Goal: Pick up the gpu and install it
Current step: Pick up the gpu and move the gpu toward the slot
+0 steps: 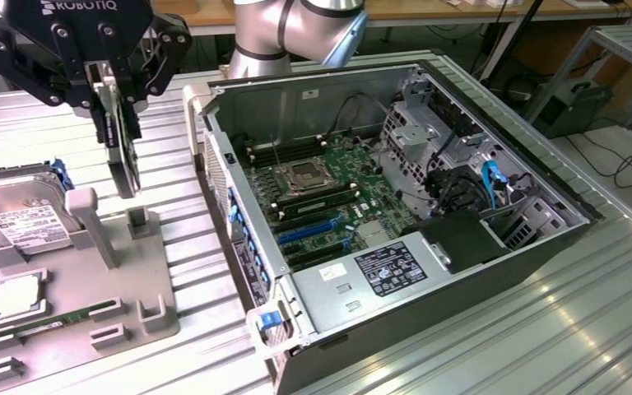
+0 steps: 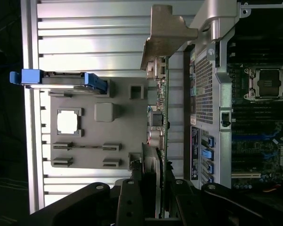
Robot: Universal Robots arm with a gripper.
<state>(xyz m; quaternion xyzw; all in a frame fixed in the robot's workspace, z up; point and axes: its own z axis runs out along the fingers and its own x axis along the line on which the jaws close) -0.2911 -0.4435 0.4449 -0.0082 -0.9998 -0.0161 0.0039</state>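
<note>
Above the grey plastic parts holder (image 1: 85, 304), beside the open black computer case (image 1: 294, 107), the black end effector (image 1: 113, 90) is clamped on the thin black gpu card (image 1: 122, 156), which hangs upright, so pickup looks done while seating it inside the case is left.

On table (image 1: 492, 346): parts holder (image 1: 129, 280) toward the exterior view's left edge, open computer case (image 1: 294, 107) just beside, rightward. On holder: hard drive (image 1: 25, 218) at far left corner, memory stick (image 1: 58, 317) along near edge. Above holder's far edge: gpu (image 1: 122, 156), upright, clamped in gripper (image 1: 109, 90).
</note>
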